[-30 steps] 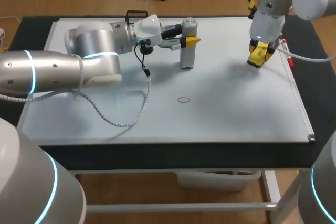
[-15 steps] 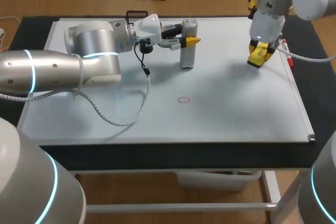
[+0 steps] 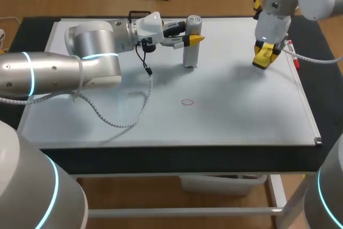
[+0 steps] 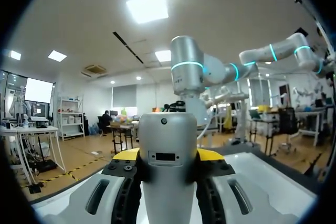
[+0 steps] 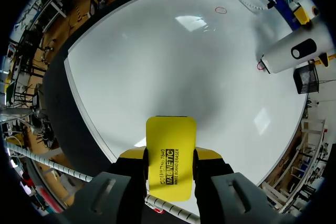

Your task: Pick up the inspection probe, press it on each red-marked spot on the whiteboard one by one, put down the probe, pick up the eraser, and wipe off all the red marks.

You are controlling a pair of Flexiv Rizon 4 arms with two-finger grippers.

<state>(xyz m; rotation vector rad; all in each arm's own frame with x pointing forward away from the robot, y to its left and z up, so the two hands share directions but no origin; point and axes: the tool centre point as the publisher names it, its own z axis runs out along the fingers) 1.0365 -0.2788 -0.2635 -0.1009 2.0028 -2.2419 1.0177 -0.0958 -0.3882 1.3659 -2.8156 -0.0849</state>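
At the far middle of the whiteboard, the left gripper has its fingers clamped on the inspection probe, best kept upright to press the nearer red mark squarely, while the right gripper has its fingers clamped on the eraser.

The probe is showing white, the eraser yellow with black lettering, the mark red on the white whiteboard.
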